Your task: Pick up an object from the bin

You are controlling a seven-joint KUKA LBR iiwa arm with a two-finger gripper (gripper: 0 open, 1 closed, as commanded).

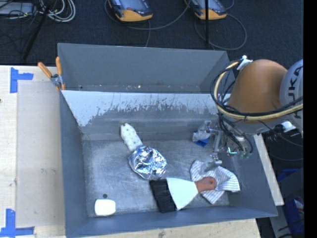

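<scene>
Pincer hangs low at the bin's right side, tip just above the upper edge of a striped cloth. Can't tell how wide it stands or whether it touches, since metal parts & cables crowd it. Wrist carries a smooth, rounded orange-brown cover w/ black cables looped round it. Striped cloth: 1 pc, soft, rumpled, pale w/ thin dark stripes, at front-right of the grey metal bin. Across the cloth's left part lies 1 wide brush: reddish-brown handle on the cloth, flat white wedge-shaped body pointing left-front onto the bin floor. Body's edge bears the brush's black bristle strip, matte, oblong, tilted, near the front wall. Just behind-left of that is 1 crumpled foil ball, shiny & creased, approx mid-bin. Against the foil's back-left is 1 white oblong item w/ rounded ends & dotted surface, angled toward the back wall. Front-left corner has 1 white bar, smooth, rounded corners, soap-like, well apart from the rest. Near the back wall, just left of the pincer, is 1 small blue & pale-grey bit, too small to ID. Bin floor is dull grey & scuffed, sloped walls scratched. 6 loose items counted, 1 of each kind.
</scene>
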